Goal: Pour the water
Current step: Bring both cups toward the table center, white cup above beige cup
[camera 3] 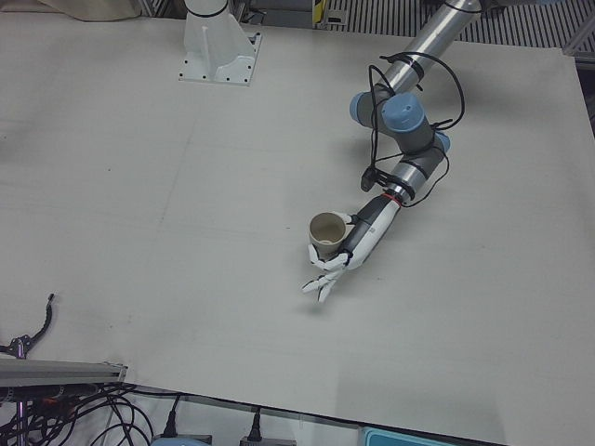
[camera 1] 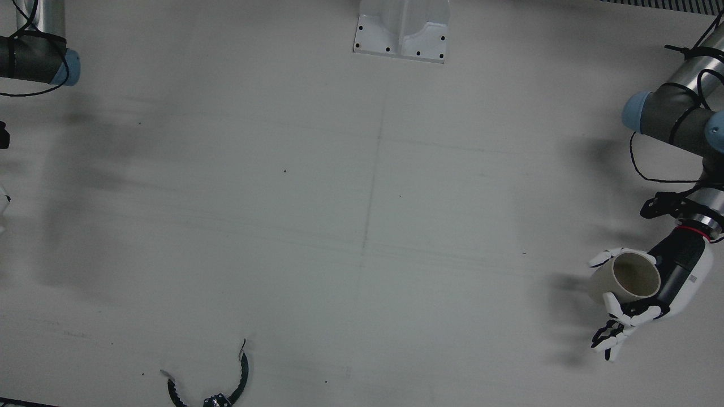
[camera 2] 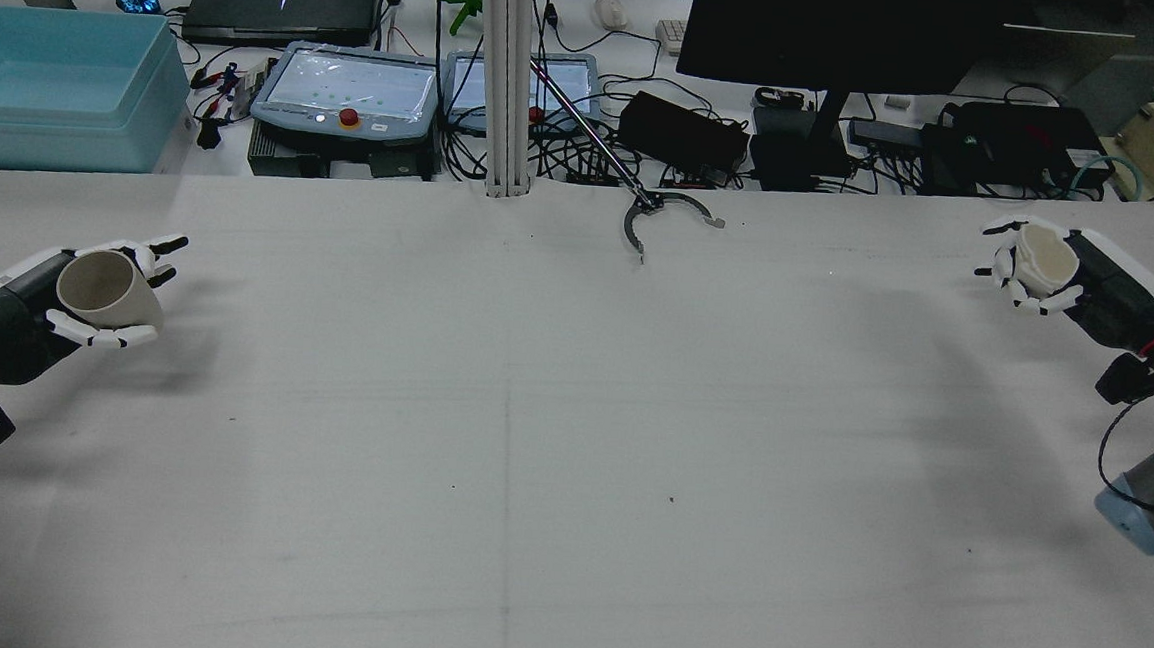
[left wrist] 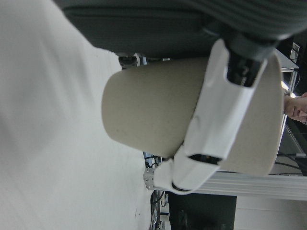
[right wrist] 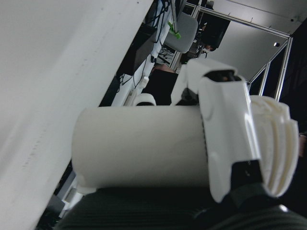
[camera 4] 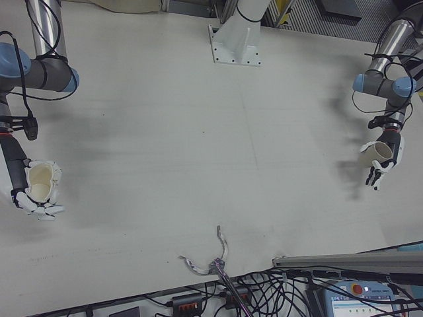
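My left hand (camera 2: 11,319) is shut on a beige cup (camera 2: 110,291) at the table's far left in the rear view, its mouth facing up. The front view shows that cup (camera 1: 625,278) and left hand (camera 1: 659,294) at its right edge, and the left-front view shows the cup (camera 3: 326,231) above its own shadow. My right hand (camera 2: 1091,280) is shut on a white cup (camera 2: 1045,259) at the far right. The right-front view shows this cup (camera 4: 39,181) in the right hand (camera 4: 26,188). In each hand view a cup (left wrist: 153,110) (right wrist: 139,146) fills the picture under white fingers (left wrist: 220,120) (right wrist: 228,129).
A black claw-shaped tool (camera 2: 659,219) lies at the table's operator-side edge, mid-width. A white pedestal mount (camera 1: 403,31) is bolted at the robot-side edge. Beyond the table are a blue bin (camera 2: 51,81), teach pendants and a monitor. The two hands are a table's width apart.
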{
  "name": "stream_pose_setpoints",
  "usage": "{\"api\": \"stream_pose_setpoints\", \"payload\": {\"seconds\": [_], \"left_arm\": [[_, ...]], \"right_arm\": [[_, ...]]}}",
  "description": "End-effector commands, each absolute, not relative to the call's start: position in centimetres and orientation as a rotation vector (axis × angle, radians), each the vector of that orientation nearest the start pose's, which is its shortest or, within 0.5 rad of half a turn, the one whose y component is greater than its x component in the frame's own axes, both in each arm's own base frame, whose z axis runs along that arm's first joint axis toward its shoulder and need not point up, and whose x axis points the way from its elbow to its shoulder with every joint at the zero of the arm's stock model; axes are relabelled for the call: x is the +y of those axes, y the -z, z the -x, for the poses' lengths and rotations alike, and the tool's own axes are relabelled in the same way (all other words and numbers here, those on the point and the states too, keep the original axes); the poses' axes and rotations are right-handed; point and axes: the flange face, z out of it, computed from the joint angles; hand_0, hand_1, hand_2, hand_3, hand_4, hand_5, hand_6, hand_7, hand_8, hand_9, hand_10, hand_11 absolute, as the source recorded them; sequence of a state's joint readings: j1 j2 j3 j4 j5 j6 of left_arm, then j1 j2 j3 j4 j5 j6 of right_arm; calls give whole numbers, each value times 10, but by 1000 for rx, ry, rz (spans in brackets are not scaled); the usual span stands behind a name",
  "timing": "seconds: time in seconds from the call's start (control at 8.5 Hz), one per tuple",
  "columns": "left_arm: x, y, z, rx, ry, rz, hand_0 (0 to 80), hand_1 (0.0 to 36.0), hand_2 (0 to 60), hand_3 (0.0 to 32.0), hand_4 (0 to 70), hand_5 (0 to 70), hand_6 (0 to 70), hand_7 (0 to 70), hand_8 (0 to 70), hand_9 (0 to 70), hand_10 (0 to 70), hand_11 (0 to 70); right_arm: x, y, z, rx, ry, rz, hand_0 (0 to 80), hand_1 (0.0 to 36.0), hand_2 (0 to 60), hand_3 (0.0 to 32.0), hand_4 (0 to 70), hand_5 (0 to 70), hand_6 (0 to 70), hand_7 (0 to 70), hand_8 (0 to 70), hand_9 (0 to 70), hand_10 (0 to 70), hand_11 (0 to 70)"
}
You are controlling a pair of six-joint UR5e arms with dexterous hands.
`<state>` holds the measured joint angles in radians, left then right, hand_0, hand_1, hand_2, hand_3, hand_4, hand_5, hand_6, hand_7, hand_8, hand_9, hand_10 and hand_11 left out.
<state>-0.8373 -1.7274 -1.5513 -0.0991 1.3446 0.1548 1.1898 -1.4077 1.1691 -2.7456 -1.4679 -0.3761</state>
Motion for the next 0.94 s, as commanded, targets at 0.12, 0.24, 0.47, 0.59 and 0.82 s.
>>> {"api": "stream_pose_setpoints", "payload": {"seconds": [0.12,0.24,0.47,0.59,0.82], "left_arm": [[-526,-463,-417,2106,1543,622,800,360,600,0,333,700,131,117,21,9,42,106],[-510,-434,-454,2074,1513,667,800,360,600,0,331,700,134,117,21,9,40,104],[-511,-380,-497,2051,1479,679,800,360,600,0,330,700,143,120,24,10,40,103],[-522,-353,-519,2050,1474,688,800,360,600,0,334,700,153,129,27,11,38,99],[-527,-296,-544,2066,1451,714,800,360,600,0,333,700,161,139,26,13,35,94]], "right_arm": [[-629,-542,11,2748,2056,282,800,360,600,0,213,308,700,700,689,700,220,366],[-640,-482,6,2759,2012,307,800,360,600,0,249,308,700,700,682,700,217,362],[-645,-351,0,2852,1906,512,800,360,600,0,327,306,700,700,677,700,197,332],[-649,-293,1,2906,1838,659,800,360,600,0,389,305,700,700,674,700,190,321],[-641,-214,76,3055,1724,837,800,360,600,0,475,300,700,700,658,700,159,274]]}}
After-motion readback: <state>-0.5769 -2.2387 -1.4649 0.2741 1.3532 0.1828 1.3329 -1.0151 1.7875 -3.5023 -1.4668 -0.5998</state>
